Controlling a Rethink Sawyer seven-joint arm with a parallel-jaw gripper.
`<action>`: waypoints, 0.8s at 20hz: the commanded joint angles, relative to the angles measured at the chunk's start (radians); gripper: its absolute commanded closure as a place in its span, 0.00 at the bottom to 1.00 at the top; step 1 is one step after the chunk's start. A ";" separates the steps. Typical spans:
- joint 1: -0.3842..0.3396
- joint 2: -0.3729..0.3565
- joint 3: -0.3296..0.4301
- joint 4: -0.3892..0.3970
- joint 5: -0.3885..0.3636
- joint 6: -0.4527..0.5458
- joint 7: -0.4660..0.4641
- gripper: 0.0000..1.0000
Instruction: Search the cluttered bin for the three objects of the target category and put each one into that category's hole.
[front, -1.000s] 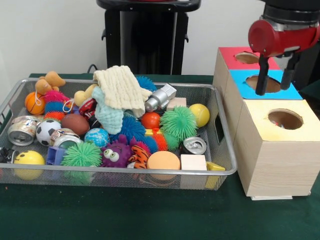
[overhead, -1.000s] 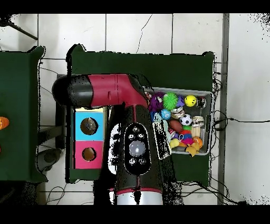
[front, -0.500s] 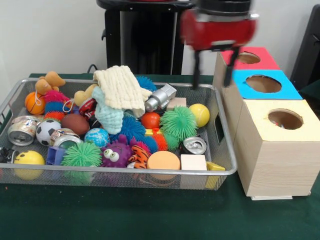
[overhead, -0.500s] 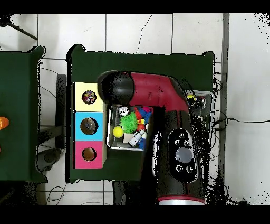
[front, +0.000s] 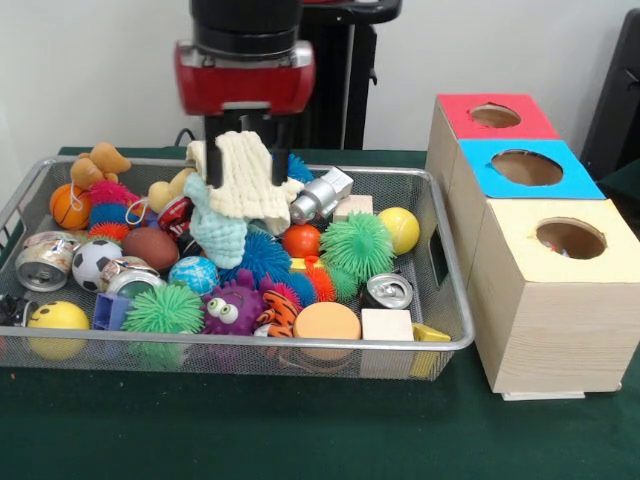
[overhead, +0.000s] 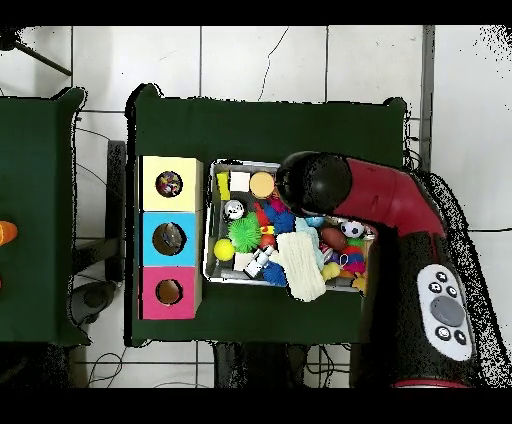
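Note:
My gripper hangs over the front half of the wire bin, open. Its two dark fingers hang above and in front of a cream knitted cloth heaped on a pale green cloth. They do not touch it. The bin holds crushed cans, spiky rubber balls, smooth balls and wooden blocks. At the right stand three boxes with holes: red, blue and yellow. In the overhead view the arm hides the gripper.
Something small and coloured shows inside the yellow box's hole. A silver metal piece, plush toys and a purple googly-eyed toy also crowd the bin. The bin's right wall stands close to the boxes.
The arm has swung from above the yellow box, across the bin's right end, to above the bin's front half. Its fingers stayed apart and empty.

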 joint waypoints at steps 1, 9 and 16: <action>-0.040 0.080 0.170 0.129 -0.098 -0.086 -0.175 0.00; -0.048 0.095 0.214 0.099 -0.122 -0.063 -0.132 0.00; -0.037 0.111 0.222 0.057 -0.148 -0.039 -0.098 0.00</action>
